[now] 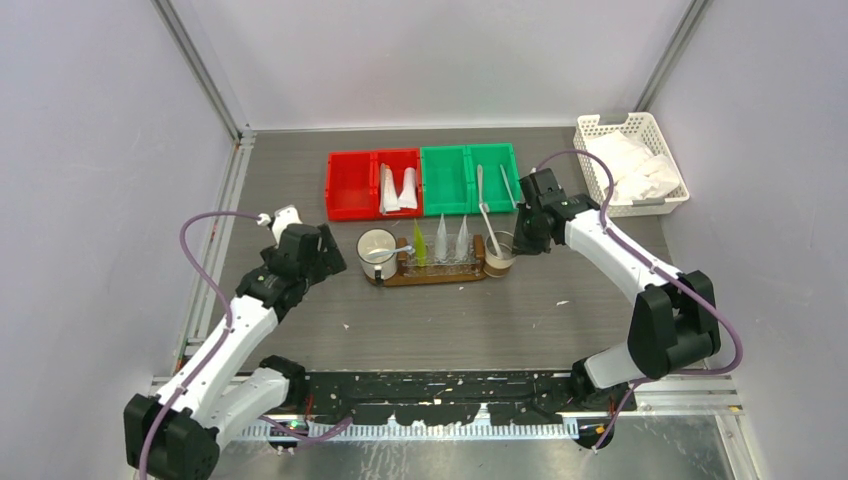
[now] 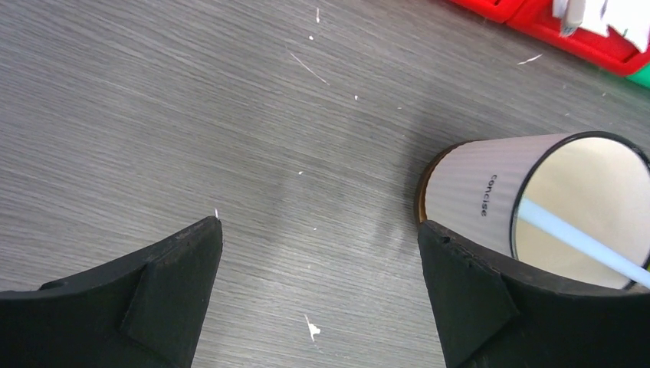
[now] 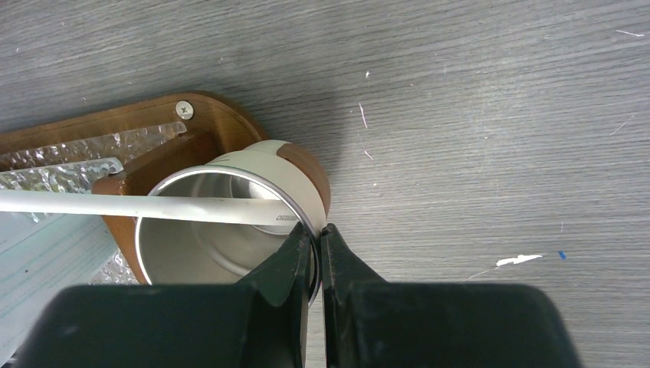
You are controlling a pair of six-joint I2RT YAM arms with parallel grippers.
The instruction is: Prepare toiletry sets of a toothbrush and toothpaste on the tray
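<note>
Nearest to the arms, on the left side of the tabletop (image 1: 450, 320), the left gripper (image 2: 320, 225) hangs over bare wood with its jaws spread wide, holding nothing. Just to its right stands the white cup (image 2: 475, 199) with a pale toothbrush (image 2: 575, 238) leaning inside.

This cup is on the left end of the wooden tray (image 1: 440, 280) in the middle of the tabletop. On the tray stand a yellow-green tube (image 1: 420, 245) and two whitish tubes (image 1: 441, 240).

At the tray's right end the right gripper (image 3: 316, 230) is pinched closed on the rim of the cream cup (image 3: 260, 157), which holds a second toothbrush (image 3: 153, 205).

Toward the far edge, the red bins (image 1: 350, 190) hold more whitish tubes and the green bins (image 1: 445, 180) hold toothbrushes. A white basket (image 1: 612, 121) sits in the far right corner.
</note>
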